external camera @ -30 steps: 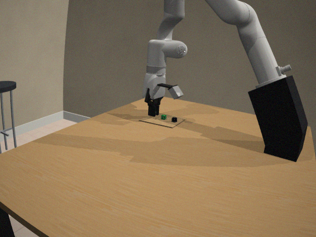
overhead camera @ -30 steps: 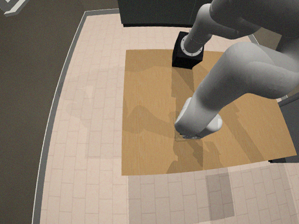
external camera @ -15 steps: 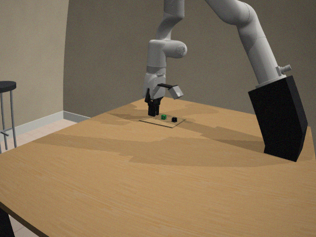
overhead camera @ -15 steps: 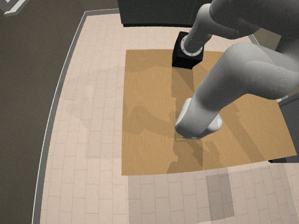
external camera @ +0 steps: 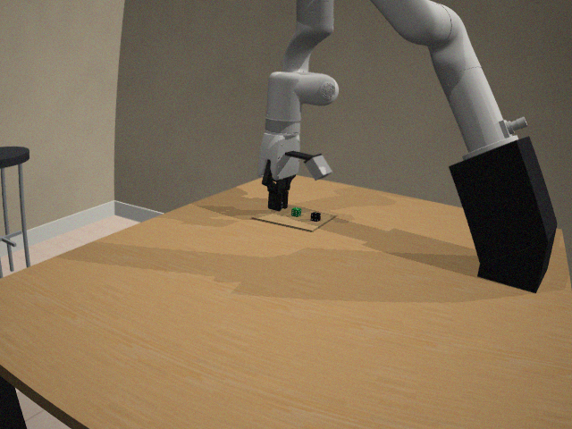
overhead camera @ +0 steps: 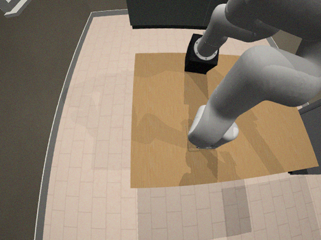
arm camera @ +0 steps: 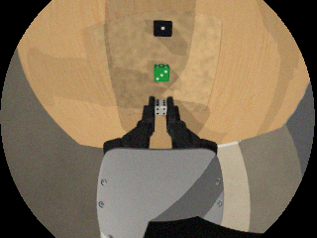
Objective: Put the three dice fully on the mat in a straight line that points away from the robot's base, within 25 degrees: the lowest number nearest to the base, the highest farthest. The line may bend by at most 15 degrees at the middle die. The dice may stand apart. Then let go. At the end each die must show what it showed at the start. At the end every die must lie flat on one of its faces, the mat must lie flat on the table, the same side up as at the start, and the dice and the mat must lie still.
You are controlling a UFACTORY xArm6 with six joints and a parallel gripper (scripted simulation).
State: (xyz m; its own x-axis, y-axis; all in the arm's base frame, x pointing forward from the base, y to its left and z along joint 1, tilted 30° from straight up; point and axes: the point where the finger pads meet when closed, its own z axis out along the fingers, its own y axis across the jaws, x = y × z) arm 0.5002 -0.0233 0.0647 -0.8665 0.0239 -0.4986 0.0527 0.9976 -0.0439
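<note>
A thin tan mat (external camera: 294, 220) lies on the wooden table; it also shows in the wrist view (arm camera: 161, 59). A green die (external camera: 296, 212) and a black die (external camera: 315, 215) sit on it, the black one nearer the robot's base. In the wrist view the green die (arm camera: 161, 73) shows three pips and the black die (arm camera: 162, 27) one pip. My gripper (arm camera: 160, 103) is shut on a pale grey die (arm camera: 160, 110), held just above the far end of the mat, in line with the other two. In the exterior view the gripper (external camera: 278, 205) hides this die.
The robot's black base block (external camera: 506, 214) stands at the table's right side. A stool (external camera: 12, 203) stands off the table at the left. In the top view the arm (overhead camera: 223, 106) covers the mat and the dice.
</note>
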